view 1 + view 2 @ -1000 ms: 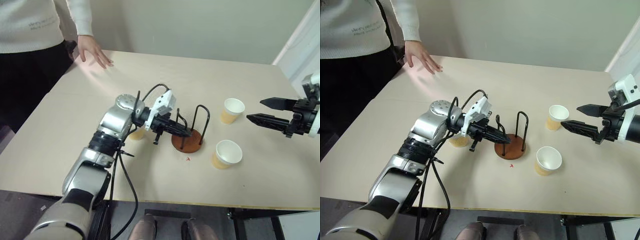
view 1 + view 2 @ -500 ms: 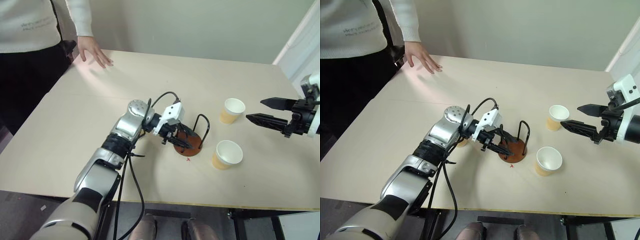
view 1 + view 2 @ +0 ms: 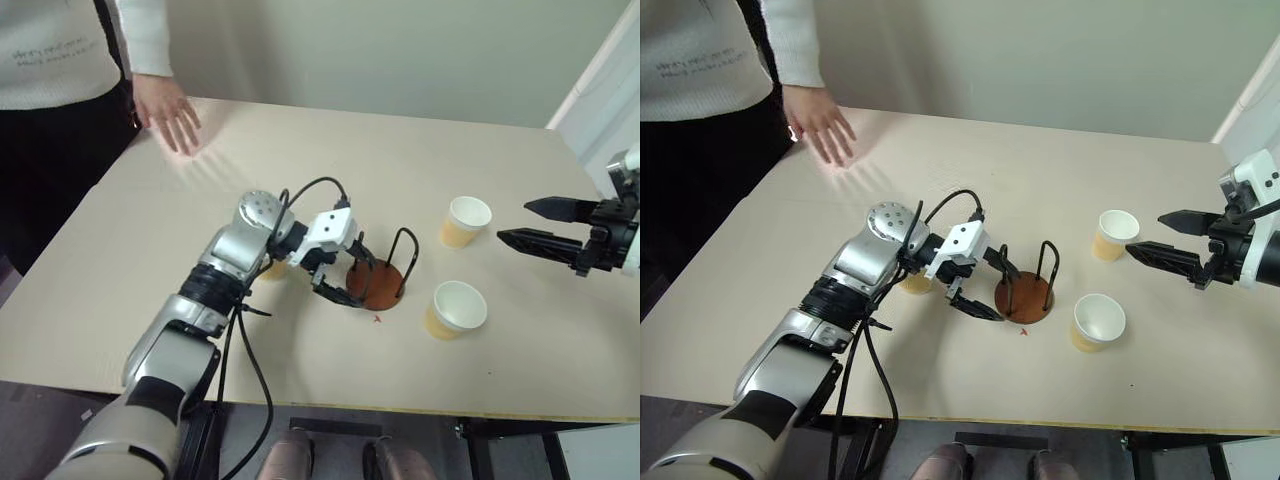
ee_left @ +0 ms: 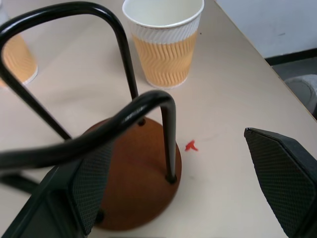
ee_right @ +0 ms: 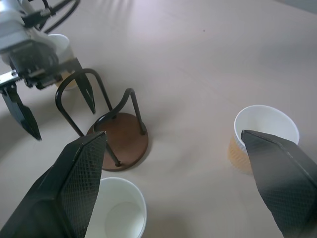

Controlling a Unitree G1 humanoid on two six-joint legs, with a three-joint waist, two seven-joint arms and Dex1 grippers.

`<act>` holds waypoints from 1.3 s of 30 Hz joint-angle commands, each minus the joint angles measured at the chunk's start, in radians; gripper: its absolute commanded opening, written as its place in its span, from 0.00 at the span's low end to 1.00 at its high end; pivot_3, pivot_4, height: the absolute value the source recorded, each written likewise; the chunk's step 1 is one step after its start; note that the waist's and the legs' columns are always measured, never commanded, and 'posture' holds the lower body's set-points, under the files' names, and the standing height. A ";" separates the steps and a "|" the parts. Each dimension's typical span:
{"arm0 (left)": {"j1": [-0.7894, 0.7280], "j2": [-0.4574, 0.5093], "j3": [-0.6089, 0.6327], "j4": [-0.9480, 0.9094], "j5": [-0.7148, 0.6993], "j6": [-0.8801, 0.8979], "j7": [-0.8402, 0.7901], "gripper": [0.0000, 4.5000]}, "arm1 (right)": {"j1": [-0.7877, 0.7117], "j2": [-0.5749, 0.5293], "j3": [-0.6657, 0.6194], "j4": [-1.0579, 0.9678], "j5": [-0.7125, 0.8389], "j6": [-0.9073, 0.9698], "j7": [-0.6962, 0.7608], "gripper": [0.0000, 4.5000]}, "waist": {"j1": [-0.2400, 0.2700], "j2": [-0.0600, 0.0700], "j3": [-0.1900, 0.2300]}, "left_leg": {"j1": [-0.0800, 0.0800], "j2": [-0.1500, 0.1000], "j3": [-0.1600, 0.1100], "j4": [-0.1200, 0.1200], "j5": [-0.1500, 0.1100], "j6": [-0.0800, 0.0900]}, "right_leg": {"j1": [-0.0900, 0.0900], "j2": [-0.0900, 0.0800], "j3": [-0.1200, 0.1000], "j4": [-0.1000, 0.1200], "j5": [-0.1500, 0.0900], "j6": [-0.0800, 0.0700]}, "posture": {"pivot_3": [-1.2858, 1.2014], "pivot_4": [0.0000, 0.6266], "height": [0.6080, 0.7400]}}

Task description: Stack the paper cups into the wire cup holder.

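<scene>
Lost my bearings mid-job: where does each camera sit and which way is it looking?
Head eyes: forward and down over the table; both arms show.
Left wrist: along the open left tool at the wire cup holder.
Right wrist: along the open right tool, over two paper cups.
All share the holder.

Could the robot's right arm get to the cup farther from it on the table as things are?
Probably yes. The right gripper is open, though a nearer cup and the wire holder stand between it and that cup.

Beige table (image 3: 330,160), person's hand (image 3: 168,112) resting on it, red mark (image 4: 190,146)
</scene>
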 commanded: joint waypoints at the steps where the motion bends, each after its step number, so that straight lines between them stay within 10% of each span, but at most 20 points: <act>1: 0.002 0.061 0.025 -0.080 -0.028 0.035 -0.042 0.99 | -0.015 -0.017 -0.014 -0.003 -0.005 -0.039 0.016 1.00 | -0.001 0.000 0.000 | 0.000 0.000 0.000 0.000 0.000 0.000 | 0.000 0.000 0.000 0.000 0.000 0.000 | 0.52 0.24 1.00; 17: -0.090 0.243 0.325 -0.123 -0.267 0.357 0.080 0.99 | -0.255 -0.014 0.330 0.197 -0.234 -0.250 0.132 1.00 | -0.010 0.000 0.000 | 0.000 0.000 -0.001 -0.002 0.000 0.000 | -0.001 -0.001 -0.001 -0.002 0.000 0.000 | 0.52 0.24 1.00; 39: -0.008 0.286 0.317 -0.208 -0.246 0.335 0.158 0.99 | -0.648 0.192 0.806 0.941 -0.927 -0.880 0.402 1.00 | -0.016 0.001 0.000 | -0.006 0.002 -0.003 -0.003 0.000 0.000 | -0.005 -0.002 -0.005 -0.007 0.003 -0.003 | 0.52 0.24 1.00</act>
